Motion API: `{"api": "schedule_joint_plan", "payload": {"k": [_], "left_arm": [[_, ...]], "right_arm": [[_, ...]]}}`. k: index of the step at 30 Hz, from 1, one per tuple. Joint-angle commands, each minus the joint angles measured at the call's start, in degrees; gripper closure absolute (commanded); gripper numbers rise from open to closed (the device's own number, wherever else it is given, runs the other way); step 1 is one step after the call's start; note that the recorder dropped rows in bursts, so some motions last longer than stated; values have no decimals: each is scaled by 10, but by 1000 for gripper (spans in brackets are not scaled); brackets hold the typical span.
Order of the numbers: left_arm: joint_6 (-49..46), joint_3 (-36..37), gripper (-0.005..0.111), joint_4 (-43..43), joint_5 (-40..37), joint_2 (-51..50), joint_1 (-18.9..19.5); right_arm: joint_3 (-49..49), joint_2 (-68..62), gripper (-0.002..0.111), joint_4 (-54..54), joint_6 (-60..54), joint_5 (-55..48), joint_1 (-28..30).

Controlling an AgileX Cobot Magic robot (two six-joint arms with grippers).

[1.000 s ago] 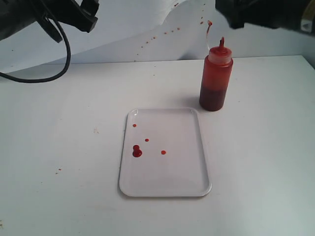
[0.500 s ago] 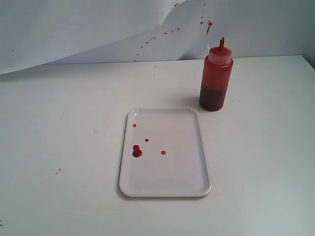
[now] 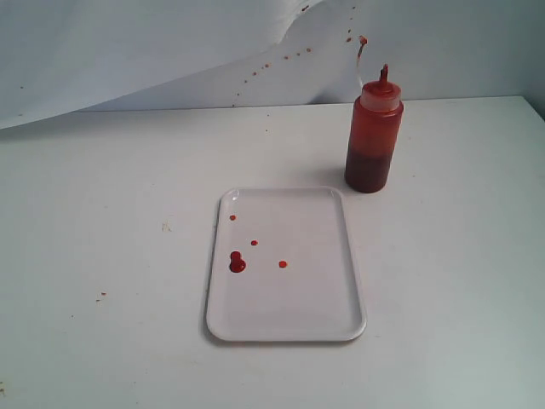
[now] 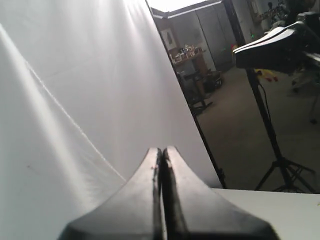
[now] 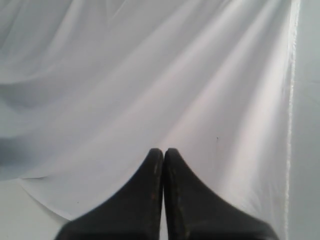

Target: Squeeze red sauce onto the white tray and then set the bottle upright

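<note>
The white tray [image 3: 289,298] lies flat in the middle of the table. On it sits red sauce: one larger blob [image 3: 237,263] and three small drops nearby. The bottle [image 3: 373,136] stands upright behind the tray's far right corner, its red nozzle pointing up. Neither gripper shows in the exterior view. My left gripper [image 4: 162,150] is shut with nothing in it, facing the white backdrop. My right gripper [image 5: 163,151] is shut too, empty, also facing the backdrop cloth.
A white backdrop [image 3: 170,51] with small brownish-red specks hangs behind the table. A few tiny specks mark the tabletop [image 3: 102,295] at the left. The left wrist view shows a tripod stand [image 4: 280,160] and room beyond the cloth.
Both arms, seen at the top corners a second ago, have gone out of the exterior view. Bottle, tray and sauce have not moved.
</note>
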State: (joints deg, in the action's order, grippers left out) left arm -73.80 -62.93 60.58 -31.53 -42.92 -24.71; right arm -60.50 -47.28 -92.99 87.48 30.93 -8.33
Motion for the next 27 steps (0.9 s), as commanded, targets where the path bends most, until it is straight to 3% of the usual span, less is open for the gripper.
{"api": "schedule_joint_plan", "payload": {"k": [1, 18, 21, 24, 27], "left_arm": [[7, -4, 106, 5, -15, 48, 1], [7, -4, 106, 5, -15, 161, 1], [-21, -5, 106, -27, -12, 174, 1], [86, -5, 106, -25, -52, 216, 1], [210, -5, 106, -80, -83, 275, 1]], "right_arm": [[-2, 5, 108, 0, 4, -1, 0], [-2, 3, 108, 0, 4, -1, 0], [-2, 3, 108, 1, 4, -1, 0], [-2, 3, 108, 4, 4, -1, 0], [-2, 3, 108, 4, 4, -1, 0]]}}
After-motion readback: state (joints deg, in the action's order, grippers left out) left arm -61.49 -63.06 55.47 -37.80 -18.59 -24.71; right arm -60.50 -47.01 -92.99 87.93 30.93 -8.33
